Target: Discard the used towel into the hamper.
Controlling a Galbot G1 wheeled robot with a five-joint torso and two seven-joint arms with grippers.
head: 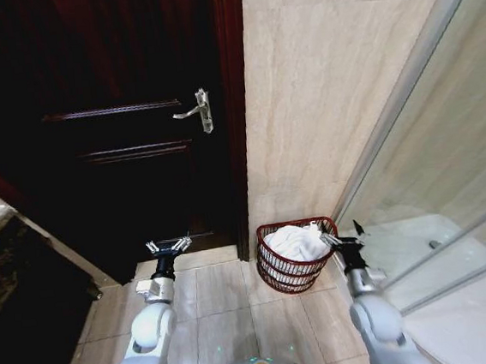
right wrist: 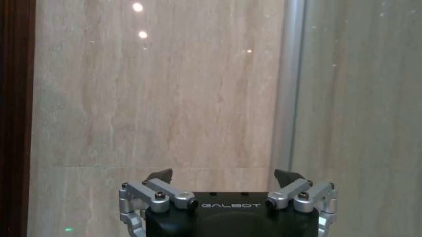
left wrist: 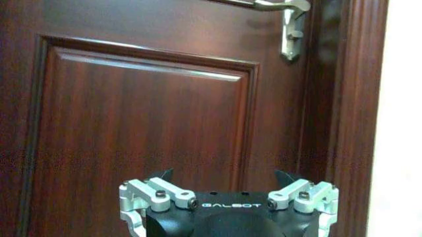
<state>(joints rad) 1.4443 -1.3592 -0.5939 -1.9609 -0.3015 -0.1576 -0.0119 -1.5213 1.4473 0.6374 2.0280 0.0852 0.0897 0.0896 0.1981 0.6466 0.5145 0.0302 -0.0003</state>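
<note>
The towel (head: 295,241) is found heaped in the hamper (head: 297,273) on the floor by the wall — judged soft, light, best pinched at a raised fold — with the left claw (head: 168,246) and right claw (head: 345,237) both released and empty.

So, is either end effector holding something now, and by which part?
Nothing is held. The left end effector and the right end effector are both open and empty; the towel lies in the hamper.

Left arm: extended forward toward 11 o'clock, left gripper (head: 168,245) level, fingers spread wide, holding nothing. Right arm: extended toward 1 o'clock, right gripper (head: 345,237) likewise spread wide and empty, wrist straight.
</note>
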